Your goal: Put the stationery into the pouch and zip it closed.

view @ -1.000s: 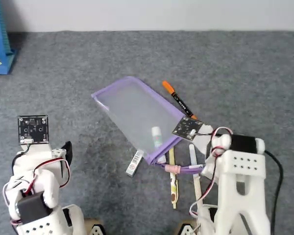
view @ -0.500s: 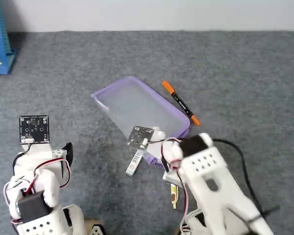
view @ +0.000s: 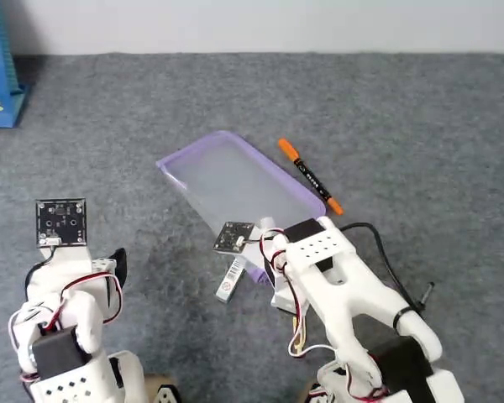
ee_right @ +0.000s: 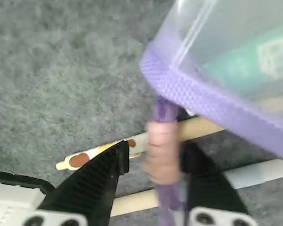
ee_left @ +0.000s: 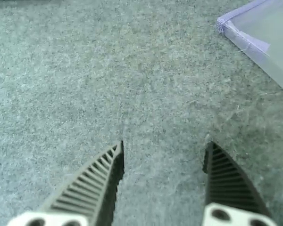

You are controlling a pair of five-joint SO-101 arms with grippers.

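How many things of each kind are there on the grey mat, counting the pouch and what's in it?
Pouch: 1
Pens: 3 (orange marker, spotted pen, pale pen)
Barcoded white stick: 1
Green-labelled item inside the pouch: 1
Total: 6

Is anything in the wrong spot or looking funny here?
Yes. The orange marker lies on the carpet beside the pouch, not in it. A small white labelled stick and a spotted pen also sit outside, by the pouch's corner nearest the arms. They belong inside.
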